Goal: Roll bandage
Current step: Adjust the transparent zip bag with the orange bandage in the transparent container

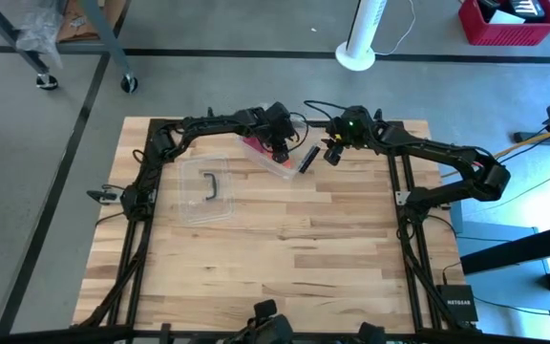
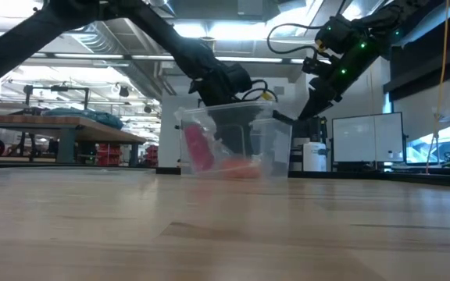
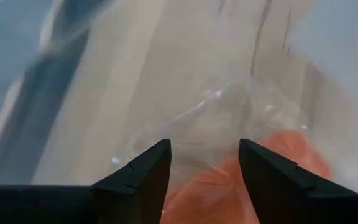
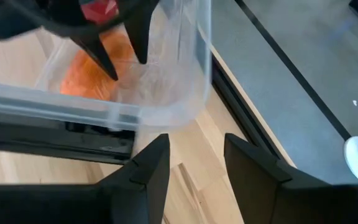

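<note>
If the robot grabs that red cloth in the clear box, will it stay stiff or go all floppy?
Probably floppy: the red cloth sags in soft folds against the wall of the clear box. It looks light, so it should lift easily, though a loose end may trail. The open left pincer hangs inside the box, and the thin-walled box might slide if nudged.

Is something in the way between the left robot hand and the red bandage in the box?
Yes. The open left gripper is inside the clear box, above the orange lump and crinkly clear plastic. The red bandage stands against the box wall beside them.
</note>
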